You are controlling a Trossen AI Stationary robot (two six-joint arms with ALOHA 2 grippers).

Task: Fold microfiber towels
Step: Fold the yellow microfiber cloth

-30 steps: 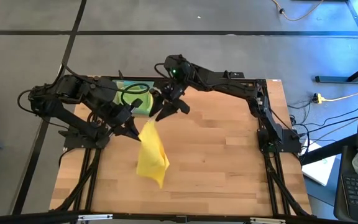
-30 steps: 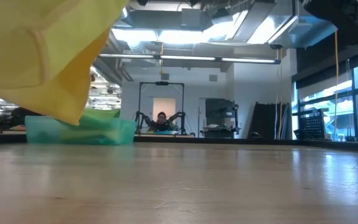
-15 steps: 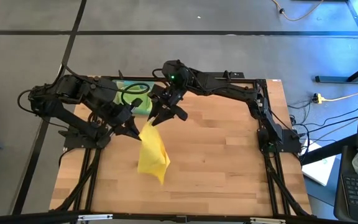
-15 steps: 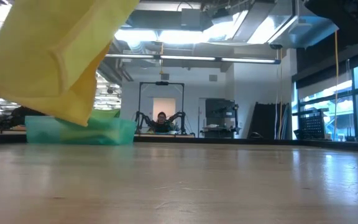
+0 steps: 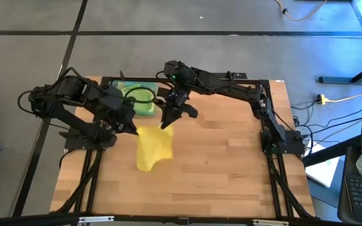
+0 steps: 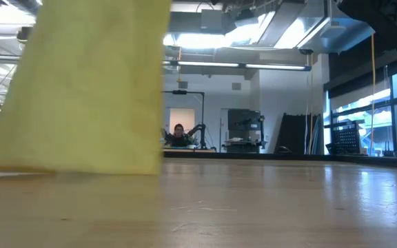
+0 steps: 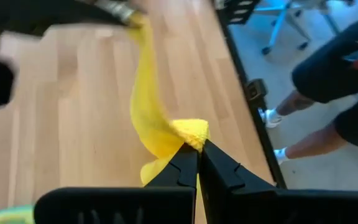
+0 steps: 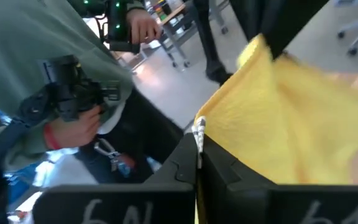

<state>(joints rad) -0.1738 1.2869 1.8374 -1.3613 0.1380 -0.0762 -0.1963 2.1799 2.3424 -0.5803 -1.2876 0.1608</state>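
Yellow towel (image 5: 151, 145) hangs between both arms, its lower edge brushing the counter (image 5: 231, 169); left tool (image 5: 132, 129) and right tool (image 5: 166, 123) each pinch an upper corner. A thin corner grip could slip, dropping the cloth crumpled. A second ago the right tool was open and the towel hung from the left alone.

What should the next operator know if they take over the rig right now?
Left gripper: shut on one corner of the yellow towel.
Right gripper: shut on another corner.
The towel hangs between them over the middle of the table, its lower edge touching the wood.
Teal tray with other cloths sits at the far edge, behind the grippers.
Done: towel lifted out, now held by two corners.
Left: lay it flat, fold it, then do the rest.
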